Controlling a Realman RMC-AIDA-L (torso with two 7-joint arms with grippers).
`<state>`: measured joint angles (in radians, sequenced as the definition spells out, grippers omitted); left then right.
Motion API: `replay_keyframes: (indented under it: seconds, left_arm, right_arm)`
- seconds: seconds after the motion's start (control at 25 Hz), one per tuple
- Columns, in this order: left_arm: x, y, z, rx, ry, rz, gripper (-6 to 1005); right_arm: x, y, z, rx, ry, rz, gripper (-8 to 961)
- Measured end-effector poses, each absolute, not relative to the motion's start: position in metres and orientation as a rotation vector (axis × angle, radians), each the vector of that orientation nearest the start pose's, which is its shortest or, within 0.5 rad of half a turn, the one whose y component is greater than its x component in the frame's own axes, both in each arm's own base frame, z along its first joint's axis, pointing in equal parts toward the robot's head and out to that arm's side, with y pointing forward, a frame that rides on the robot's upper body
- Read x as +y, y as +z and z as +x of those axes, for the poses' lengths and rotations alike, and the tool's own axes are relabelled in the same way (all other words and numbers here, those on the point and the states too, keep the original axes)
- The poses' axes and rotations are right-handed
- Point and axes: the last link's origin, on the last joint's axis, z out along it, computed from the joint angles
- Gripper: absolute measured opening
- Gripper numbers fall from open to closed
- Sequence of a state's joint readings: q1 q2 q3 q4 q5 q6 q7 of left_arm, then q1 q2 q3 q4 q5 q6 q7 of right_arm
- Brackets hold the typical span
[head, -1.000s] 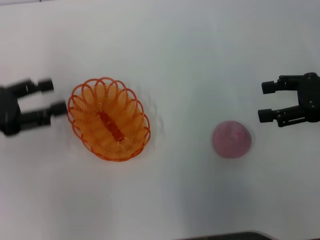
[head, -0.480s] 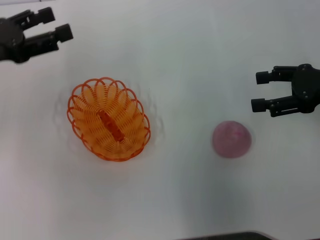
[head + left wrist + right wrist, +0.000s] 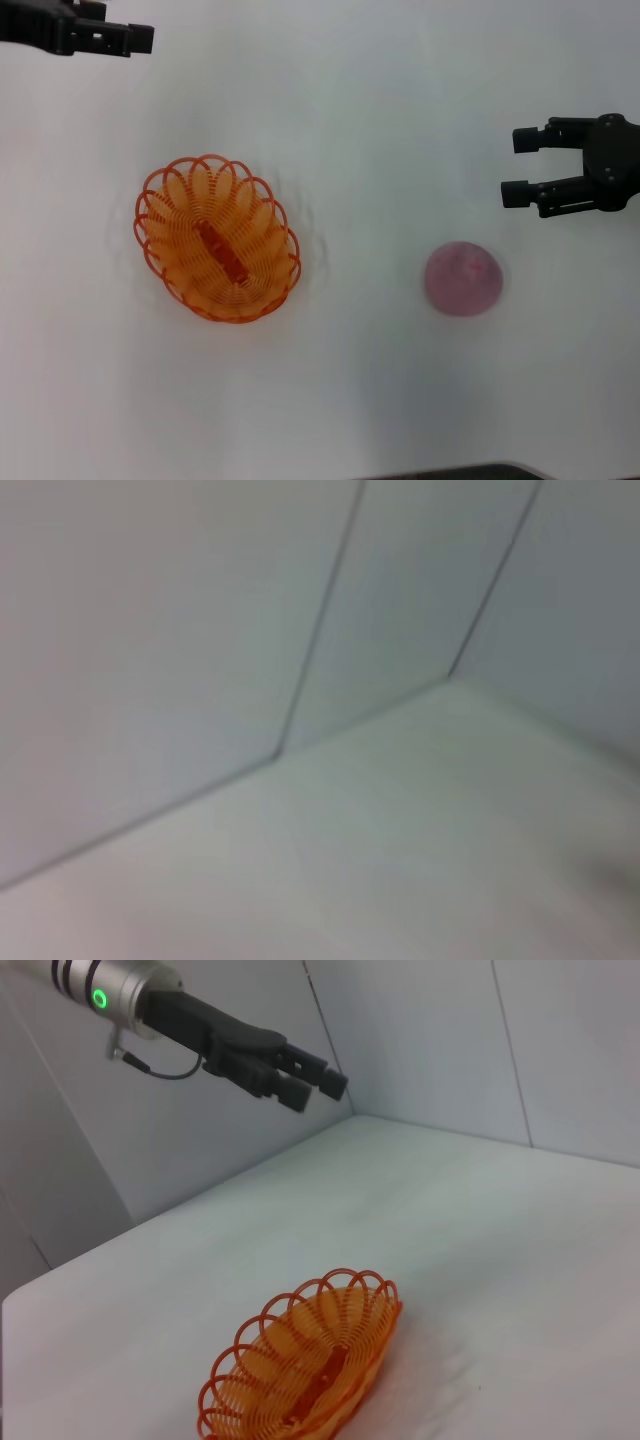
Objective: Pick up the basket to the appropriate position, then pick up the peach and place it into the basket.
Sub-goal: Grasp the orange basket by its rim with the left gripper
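The orange wire basket (image 3: 255,228) sits empty on the white table, left of centre; it also shows in the right wrist view (image 3: 310,1365). The pink peach (image 3: 462,278) lies on the table to the right, apart from the basket. My left gripper (image 3: 125,25) is open and empty, raised at the far left corner, well beyond the basket; the right wrist view shows it in the air (image 3: 320,1088). My right gripper (image 3: 517,166) is open and empty, just beyond and to the right of the peach. The left wrist view shows neither object.
The white table (image 3: 350,120) spreads all round both objects. Grey wall panels (image 3: 430,1030) stand behind the table's far edge, also in the left wrist view (image 3: 200,630). A dark edge (image 3: 450,472) lies at the near side.
My left gripper left the basket's left side and moved to the far left corner. My right gripper shifted slightly farther from the peach. Basket and peach stayed put.
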<state>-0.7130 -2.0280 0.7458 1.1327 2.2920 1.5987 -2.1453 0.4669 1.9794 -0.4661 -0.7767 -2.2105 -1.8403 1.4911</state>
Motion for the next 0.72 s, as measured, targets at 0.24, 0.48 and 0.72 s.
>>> replay_keyframes:
  seconds: [0.24, 0.48, 0.72]
  left_arm:
    - [0.409, 0.072, -0.161, -0.952, 0.089, -2.599, 817]
    - [0.421, 0.041, -0.151, -0.893, 0.437, -2.533, 815]
    - [0.424, 0.013, -0.165, -0.885, 0.528, -2.510, 812]
  right_arm:
    - [0.300, 0.071, 0.298, 0.759, 0.602, -2.758, 954]
    - [0.307, 0.070, 0.295, 0.735, 0.588, -2.756, 955]
    - [0.310, 0.068, 0.296, 0.738, 0.572, -2.748, 955]
